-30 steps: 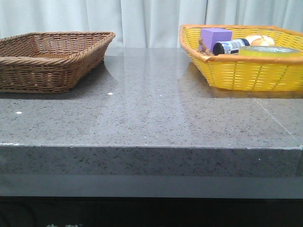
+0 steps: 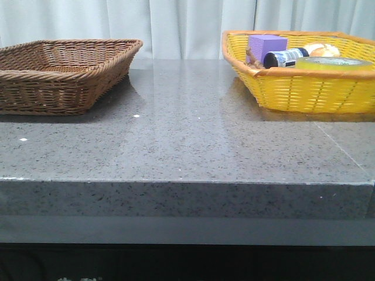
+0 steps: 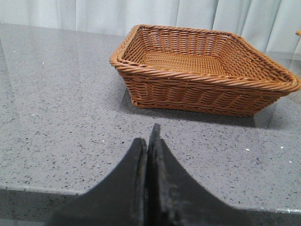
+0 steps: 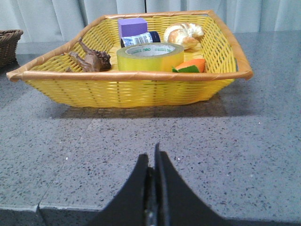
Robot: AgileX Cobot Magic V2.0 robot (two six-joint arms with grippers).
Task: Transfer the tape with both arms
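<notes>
Front view, left to right: brown wicker basket [image 2: 61, 73] sits empty, then bare grey table [image 2: 187, 146], then the yellow basket [image 2: 304, 88] holding the tape [image 4: 149, 56] beside a purple block [image 2: 266, 45]. Left gripper [image 3: 148, 141] pressed together; right gripper [image 4: 155, 162] likewise, nothing pinched.

A brown wicker basket [image 2: 61, 73] sits left on the grey table [image 2: 187, 146]. The yellow basket [image 2: 304, 91] at right holds a purple block [image 2: 266, 45], dark bottle [image 2: 284, 57] and bread roll [image 4: 184, 34]

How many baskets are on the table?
2: a brown basket on the left side of the table and a yellow basket on the right, holding the tape.
</notes>
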